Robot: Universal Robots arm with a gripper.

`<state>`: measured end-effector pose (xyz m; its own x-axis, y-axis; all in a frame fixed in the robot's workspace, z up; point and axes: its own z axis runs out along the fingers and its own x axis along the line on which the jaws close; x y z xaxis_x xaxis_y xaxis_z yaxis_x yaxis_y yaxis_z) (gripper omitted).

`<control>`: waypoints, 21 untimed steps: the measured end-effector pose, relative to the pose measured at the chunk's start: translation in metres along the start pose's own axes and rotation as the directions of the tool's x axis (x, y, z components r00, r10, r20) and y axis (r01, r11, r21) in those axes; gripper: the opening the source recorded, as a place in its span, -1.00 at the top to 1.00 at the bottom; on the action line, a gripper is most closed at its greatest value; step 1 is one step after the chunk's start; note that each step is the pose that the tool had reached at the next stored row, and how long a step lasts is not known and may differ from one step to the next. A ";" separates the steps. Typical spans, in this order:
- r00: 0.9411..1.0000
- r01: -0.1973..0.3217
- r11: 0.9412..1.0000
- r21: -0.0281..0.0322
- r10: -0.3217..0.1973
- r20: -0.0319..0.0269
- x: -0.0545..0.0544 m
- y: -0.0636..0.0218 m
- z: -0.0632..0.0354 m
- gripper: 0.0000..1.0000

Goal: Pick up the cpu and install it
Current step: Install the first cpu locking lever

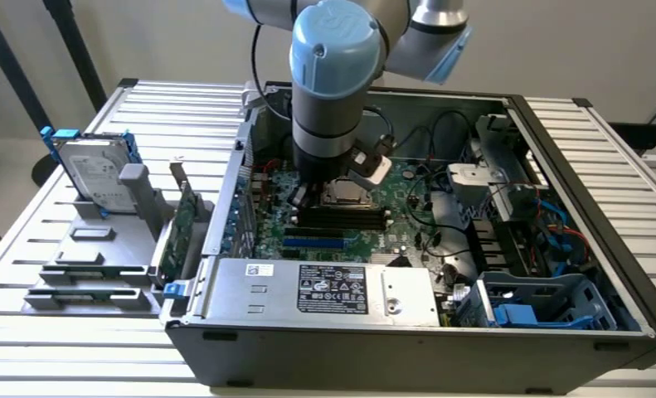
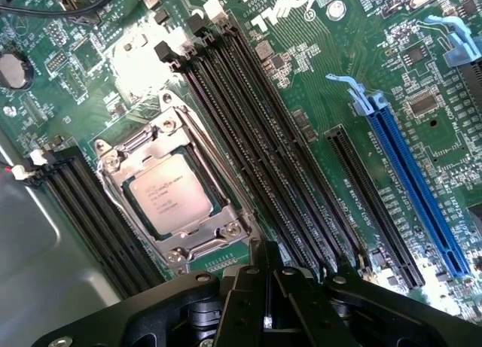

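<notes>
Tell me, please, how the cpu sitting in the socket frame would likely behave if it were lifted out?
The cpu looks like a flat, rigid metal-topped chip, so probably stiff and light. Its smooth top may be slippery. The socket frame closely borders it, so its edges seem hard to reach.

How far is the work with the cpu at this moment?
Done, it seems: the cpu already lies inside the socket frame on the motherboard. In hand: nothing; the pincer is shut and empty, just beside the socket. Left: I cannot tell if the frame is locked.
</notes>
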<state>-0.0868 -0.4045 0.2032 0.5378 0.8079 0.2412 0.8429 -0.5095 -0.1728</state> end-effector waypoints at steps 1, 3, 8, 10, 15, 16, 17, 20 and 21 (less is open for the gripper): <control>1.000 0.000 1.000 0.000 0.000 0.000 0.001 -0.0007 -0.0016 0.79; 1.000 0.000 1.000 0.000 0.000 0.001 0.004 -0.0026 -0.0020 0.79; 1.000 0.010 1.000 0.001 -0.010 0.005 0.017 -0.0115 0.0008 0.79; 1.000 0.018 1.000 0.002 -0.018 0.008 0.022 -0.0144 0.0016 0.79; 0.999 0.050 0.999 0.006 -0.050 0.020 0.029 -0.0195 -0.0008 0.79; 0.998 0.058 0.998 0.008 -0.058 0.022 0.030 -0.0202 -0.0020 0.79; 0.998 0.066 0.998 0.009 -0.066 0.025 0.031 -0.0208 -0.0032 0.79; 0.995 0.092 0.996 0.013 -0.092 0.035 0.033 -0.0223 -0.0067 0.79; 0.994 0.100 0.995 0.014 -0.101 0.038 0.034 -0.0227 -0.0080 0.79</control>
<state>-0.0876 -0.3679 0.2229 0.4491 0.8658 0.2205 0.8923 -0.4217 -0.1614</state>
